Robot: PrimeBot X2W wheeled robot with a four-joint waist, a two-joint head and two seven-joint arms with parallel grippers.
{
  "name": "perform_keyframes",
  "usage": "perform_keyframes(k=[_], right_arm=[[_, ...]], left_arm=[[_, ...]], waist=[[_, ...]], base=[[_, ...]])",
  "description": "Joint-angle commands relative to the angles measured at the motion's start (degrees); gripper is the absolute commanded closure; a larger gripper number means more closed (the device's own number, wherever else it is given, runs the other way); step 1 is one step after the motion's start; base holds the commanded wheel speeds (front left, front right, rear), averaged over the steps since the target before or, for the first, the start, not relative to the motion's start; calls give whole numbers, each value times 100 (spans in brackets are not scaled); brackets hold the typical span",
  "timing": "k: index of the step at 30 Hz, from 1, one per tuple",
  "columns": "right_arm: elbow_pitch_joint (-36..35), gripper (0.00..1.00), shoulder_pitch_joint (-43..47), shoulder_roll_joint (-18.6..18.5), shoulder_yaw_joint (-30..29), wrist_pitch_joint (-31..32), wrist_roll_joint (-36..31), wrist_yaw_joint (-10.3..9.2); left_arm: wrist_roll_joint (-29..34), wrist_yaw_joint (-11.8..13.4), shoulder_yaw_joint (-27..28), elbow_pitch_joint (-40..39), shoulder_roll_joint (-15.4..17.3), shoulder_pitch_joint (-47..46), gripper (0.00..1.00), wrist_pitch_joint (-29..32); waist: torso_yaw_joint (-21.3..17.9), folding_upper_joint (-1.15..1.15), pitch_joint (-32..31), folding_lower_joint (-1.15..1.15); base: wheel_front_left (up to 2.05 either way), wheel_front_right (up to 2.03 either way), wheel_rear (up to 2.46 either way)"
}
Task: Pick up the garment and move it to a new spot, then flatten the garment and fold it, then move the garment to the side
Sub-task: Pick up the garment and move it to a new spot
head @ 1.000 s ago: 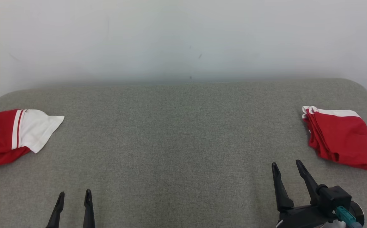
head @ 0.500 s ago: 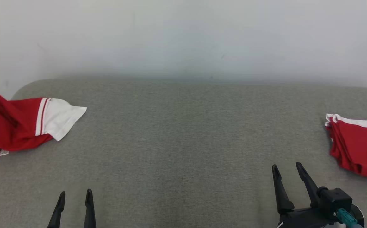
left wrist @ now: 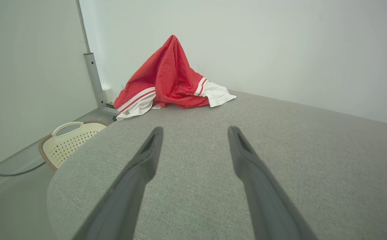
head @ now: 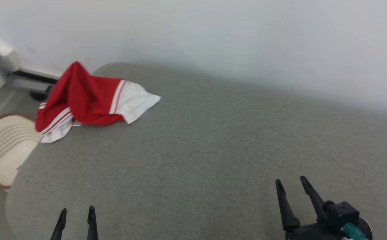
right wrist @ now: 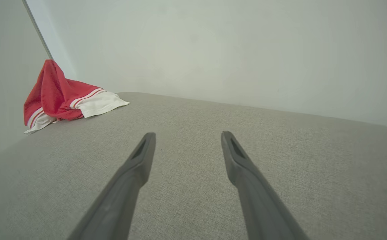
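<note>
Two arms (head: 338,213) low over table (head: 213,150), jaws spread and empty; crumpled garment (head: 86,96) far left, untouched

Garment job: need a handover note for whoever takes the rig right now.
Left gripper: jaws open, empty.
Right gripper: jaws open, empty.
Garment: red and white, a crumpled heap at the far left corner of the grey table, well apart from both grippers.
Done: nothing on it yet.
Left: pick up, move to a new spot, flatten, fold, set aside.
</note>
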Motion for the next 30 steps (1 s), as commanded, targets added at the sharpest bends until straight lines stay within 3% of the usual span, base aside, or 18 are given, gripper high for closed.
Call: perform_keyframes(k=[1, 8, 20, 26, 30], right_arm=[[36, 0, -17, 5, 28, -7, 36, -13], [104, 0, -322, -1, 446, 99, -47, -13], [333, 0, -689, 0, 758, 141, -82, -13], [347, 0, -658, 0, 766, 137, -113, -13], [235, 0, -622, -23, 712, 198, -226, -13]], left_arm=[[62, -31, -4, 12, 9, 68, 0, -19], [-95, 17, 260, -168, 14, 239, 0, -19], [-247, 171, 361, -466, -9, 474, 0, -19], [-337, 86, 155, -289, -11, 127, 0, -20], [-380, 2, -115, 227, 63, -449, 0, -13]], waist=[[834, 0, -24, 0], [1200, 0, 154, 0], [1266, 0, 272, 0], [1237, 0, 280, 0], [1199, 0, 347, 0]], base=[[0, 0, 0], [0, 0, 0], [0, 0, 0], [0, 0, 0], [0, 0, 0]])
